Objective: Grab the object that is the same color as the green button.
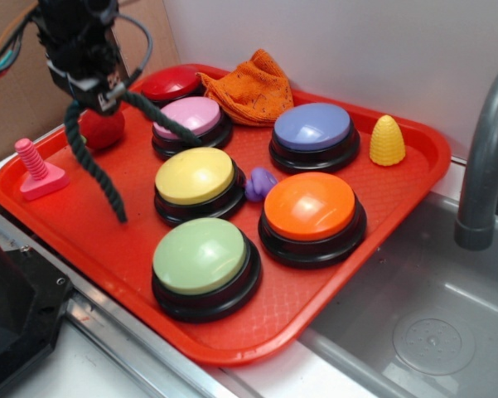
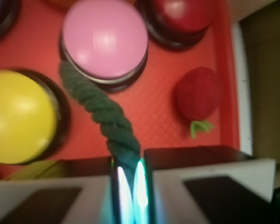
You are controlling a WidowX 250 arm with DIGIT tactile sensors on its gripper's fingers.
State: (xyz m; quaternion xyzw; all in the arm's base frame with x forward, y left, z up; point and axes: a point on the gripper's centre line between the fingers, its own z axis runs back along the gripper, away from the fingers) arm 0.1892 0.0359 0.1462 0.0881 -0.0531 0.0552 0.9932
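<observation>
A dark green twisted rope piece hangs from my gripper, lifted above the left part of the red tray. One end dangles down to the left; the other arcs toward the pink button. In the wrist view the rope runs up from between my two black jaws, and my gripper is shut on it. The pale-green dome button sits on its black base at the tray's front.
Yellow, orange, purple and red buttons fill the tray. A red ball lies behind the rope, a pink screw toy at the left edge, an orange cloth and a yellow cone at the back. A sink lies to the right.
</observation>
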